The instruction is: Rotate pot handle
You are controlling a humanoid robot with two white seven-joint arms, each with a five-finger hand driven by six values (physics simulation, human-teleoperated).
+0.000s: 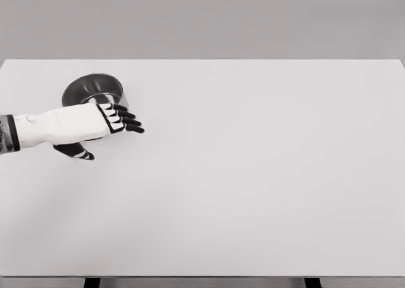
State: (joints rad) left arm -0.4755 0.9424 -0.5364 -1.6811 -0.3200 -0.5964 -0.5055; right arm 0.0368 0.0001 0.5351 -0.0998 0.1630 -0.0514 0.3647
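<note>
You are looking at the round, dark metal pot point(95, 90) sitting at the far left of the flat white worktop point(253, 174); its handle is hiding behind your white left hand point(95, 125). Try sweeping slowly, pressing the handle sideways so the pot is turning, not sliding. The hand is reaching rightward, fingers point(130, 121) extended, grasping nothing.

Non-task items: work surface and backdrop.
Broad white flat rectangular table point(266, 187) fills most of the head view; two dark legs point(92, 282) show under its near edge. Plain grey wall point(202, 19) behind.
</note>
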